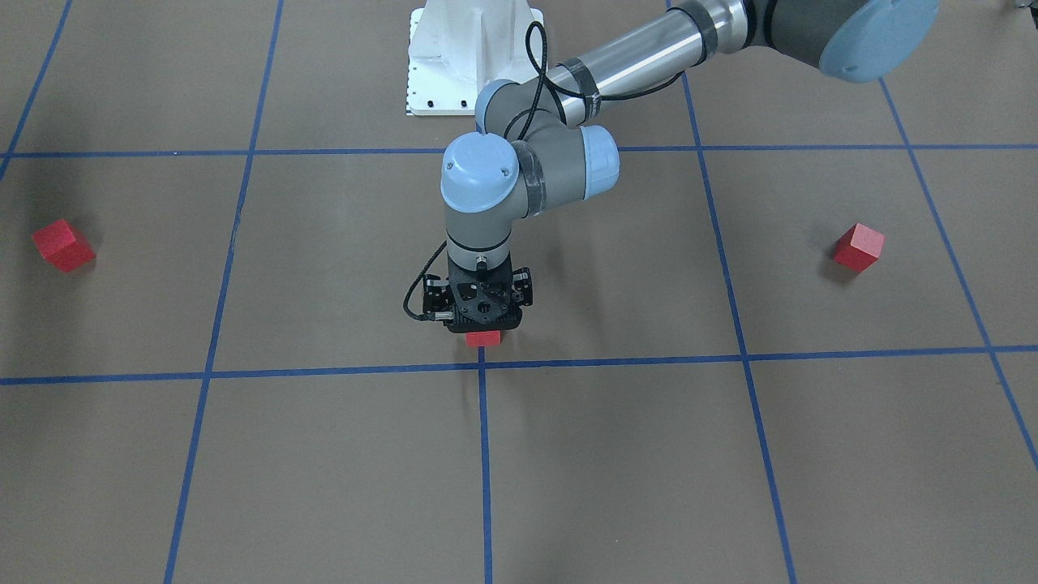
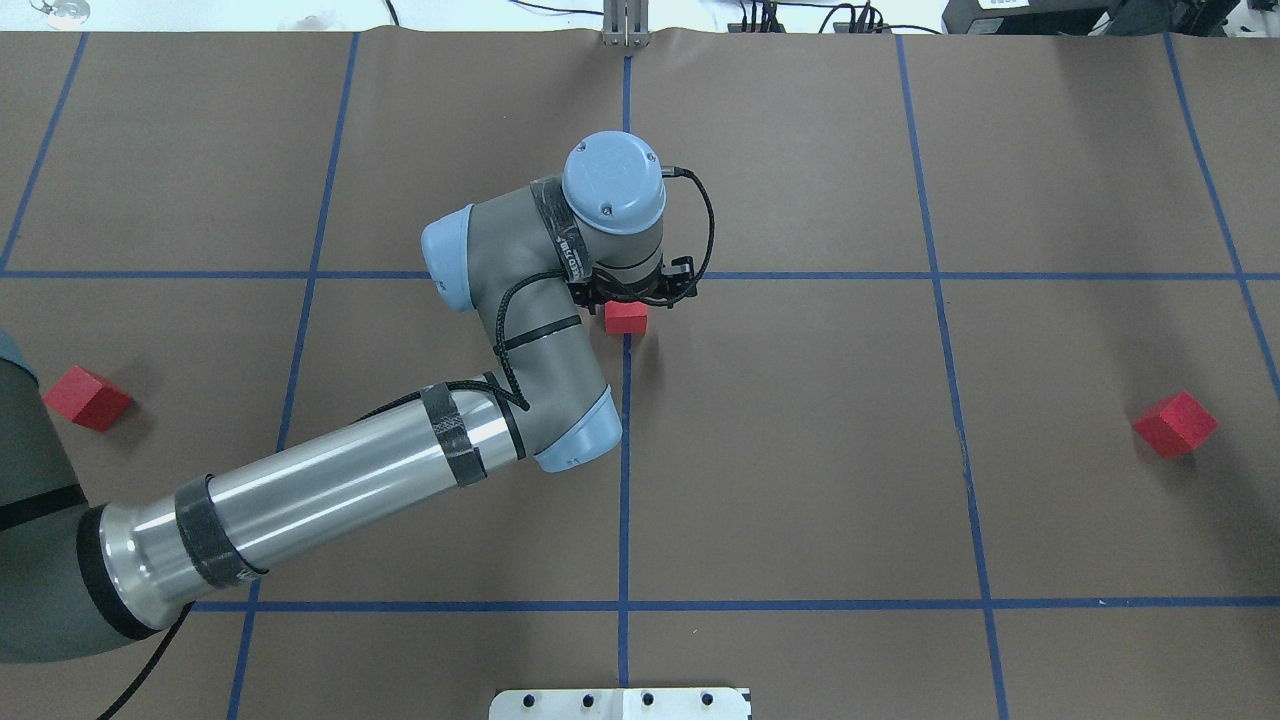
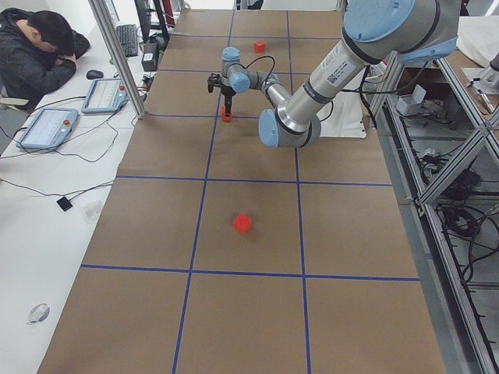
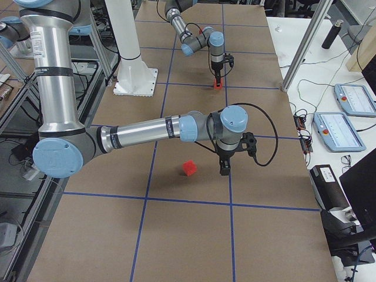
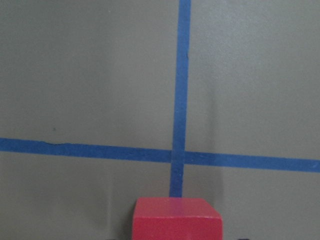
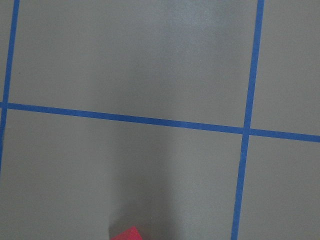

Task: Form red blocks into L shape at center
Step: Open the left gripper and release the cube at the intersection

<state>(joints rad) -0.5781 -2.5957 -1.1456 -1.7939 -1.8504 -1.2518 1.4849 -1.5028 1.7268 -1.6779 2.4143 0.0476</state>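
So one block sits between the outer red blocks [image 2: 88,397] [image 2: 1174,423], both skewed to the grid; left gripper [image 1: 483,323] is over that squared-up block [image 2: 626,317] beside the center [image 1: 482,365]. Right gripper [image 4: 225,171]: empty; open or closed, can't tell.

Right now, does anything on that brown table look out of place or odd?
Nothing looks damaged or spilled. The only mismatch: two red blocks sit far out at opposite sides, while the third is under the left gripper beside the center.

three plain red blocks [image 2: 626,317] on a brown surface [image 2: 800,450] gridded with thin blue tape lines [image 2: 624,480].
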